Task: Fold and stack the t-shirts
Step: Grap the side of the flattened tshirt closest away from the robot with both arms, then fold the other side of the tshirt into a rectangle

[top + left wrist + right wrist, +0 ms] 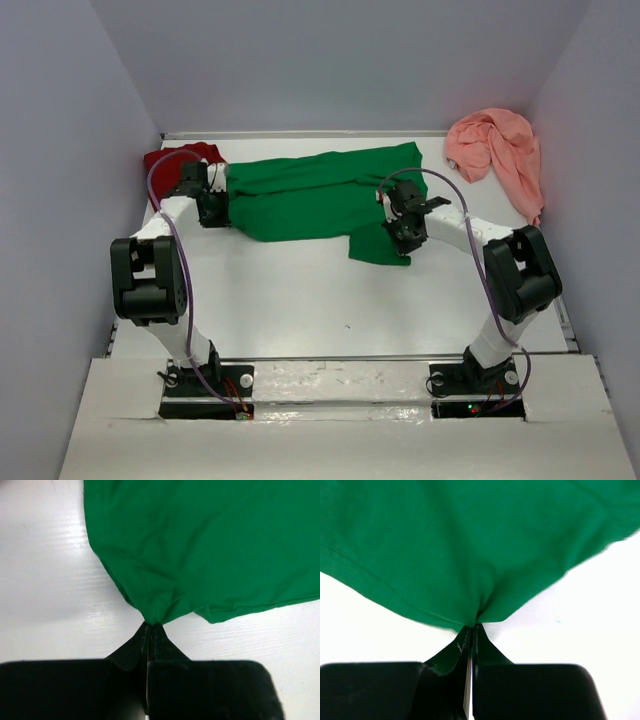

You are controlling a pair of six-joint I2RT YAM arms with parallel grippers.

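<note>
Left claw (150,626) clamps green shirt (310,195) left end, right claw (472,627) its right edge; shirt spans left-right between them.

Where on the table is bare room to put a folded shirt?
The widest bare table lies between the green shirt and the arm bases. Back left is crowded: red shirt, left gripper. The pink shirt fills the back right corner.
</note>
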